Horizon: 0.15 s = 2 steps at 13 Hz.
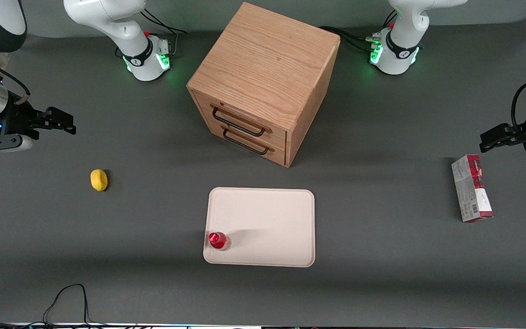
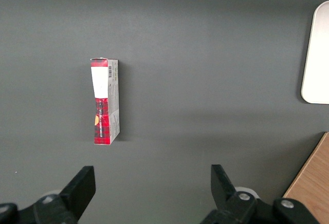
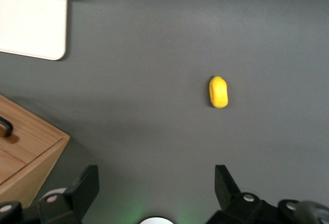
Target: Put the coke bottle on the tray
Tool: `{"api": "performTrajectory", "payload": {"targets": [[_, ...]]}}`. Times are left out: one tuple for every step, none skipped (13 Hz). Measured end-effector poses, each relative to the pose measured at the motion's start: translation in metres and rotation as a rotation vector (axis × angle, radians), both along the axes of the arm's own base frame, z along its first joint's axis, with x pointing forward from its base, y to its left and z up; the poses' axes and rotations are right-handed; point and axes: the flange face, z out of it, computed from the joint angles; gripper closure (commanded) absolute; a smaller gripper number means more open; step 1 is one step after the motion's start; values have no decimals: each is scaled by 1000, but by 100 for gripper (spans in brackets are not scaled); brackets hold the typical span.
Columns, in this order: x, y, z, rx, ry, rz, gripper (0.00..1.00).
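Coke bottle (image 1: 218, 241): stood upright on the tray (image 1: 267, 214), in the corner nearest the front camera, toward the working arm's end. Placement judged done. Claw (image 1: 64, 123): held open and empty, well apart from the tray, above the worktop (image 1: 153, 274) near the lemon (image 1: 99, 180).

Carton (image 2: 105, 101) lies flat on grey table (image 2: 205, 54), red-and-grey, white end panel with barcode at one end. Tray (image 2: 317, 59) rim and rounded corner show at frame edge, well apart from carton. Wooden cabinet (image 2: 313, 183) corner near tray, not touching it.
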Motion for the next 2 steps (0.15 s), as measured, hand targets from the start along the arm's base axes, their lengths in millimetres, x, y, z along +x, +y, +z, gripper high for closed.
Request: {"api": "performTrajectory", "payload": {"targets": [[-2, 2, 4, 10, 10, 3, 0], [-4, 5, 8, 15, 16, 8, 0]]}}
